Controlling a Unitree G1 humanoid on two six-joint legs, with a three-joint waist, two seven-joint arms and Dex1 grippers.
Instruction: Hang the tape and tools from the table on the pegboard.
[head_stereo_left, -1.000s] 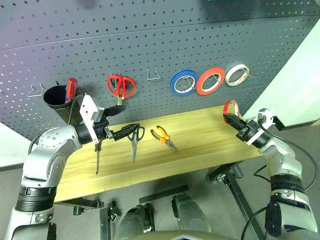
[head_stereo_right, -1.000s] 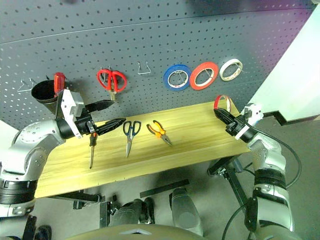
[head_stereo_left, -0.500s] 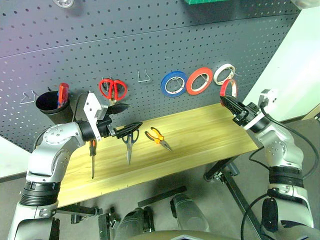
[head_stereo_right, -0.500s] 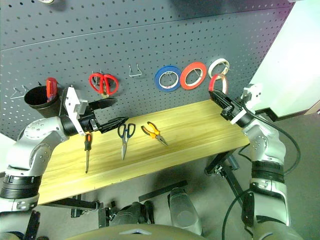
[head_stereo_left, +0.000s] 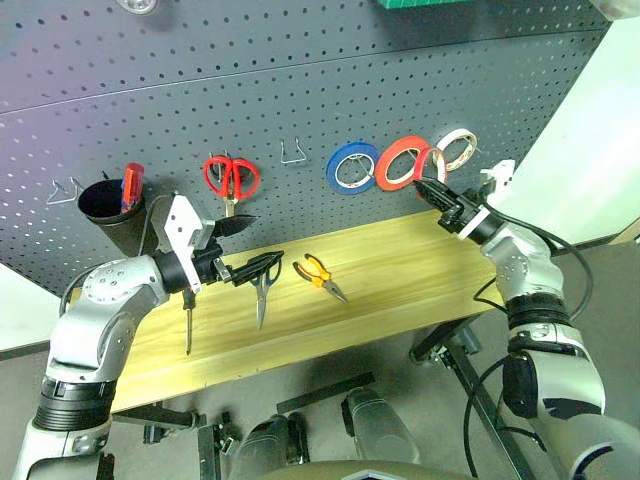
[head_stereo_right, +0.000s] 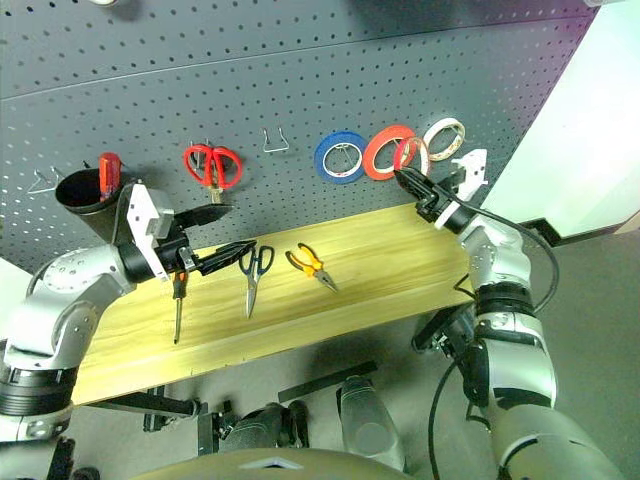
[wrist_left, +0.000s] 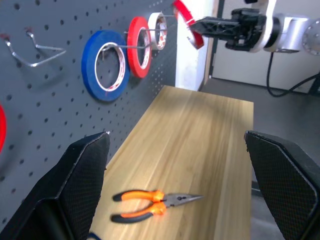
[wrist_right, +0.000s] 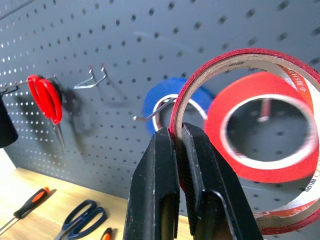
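Note:
My right gripper (head_stereo_left: 425, 187) is shut on the rim of the red-orange tape (head_stereo_left: 433, 164), holding the ring upright against the pegboard (head_stereo_left: 300, 80), between a hung red roll (head_stereo_left: 402, 162) and a white roll (head_stereo_left: 458, 148). The right wrist view shows the tape (wrist_right: 235, 57) pinched between the fingers (wrist_right: 160, 170). My left gripper (head_stereo_left: 258, 243) hovers open over the table (head_stereo_left: 400, 270), just above the dark-handled scissors (head_stereo_left: 262, 290). The orange-handled pliers (head_stereo_left: 322, 277) lie to their right and the slim screwdriver (head_stereo_left: 187, 315) to their left.
A blue roll (head_stereo_left: 352, 167) hangs left of the red one. Red-handled scissors (head_stereo_left: 232, 177) hang further left, beside an empty wire hook (head_stereo_left: 296, 153). A black cup (head_stereo_left: 105, 200) with a red-handled tool sits at the board's left, next to another bare hook (head_stereo_left: 68, 187).
My right gripper has lifted the tape from the table's right end and carried it up and left to the pegboard beside the hung rolls. The left gripper has stayed put.

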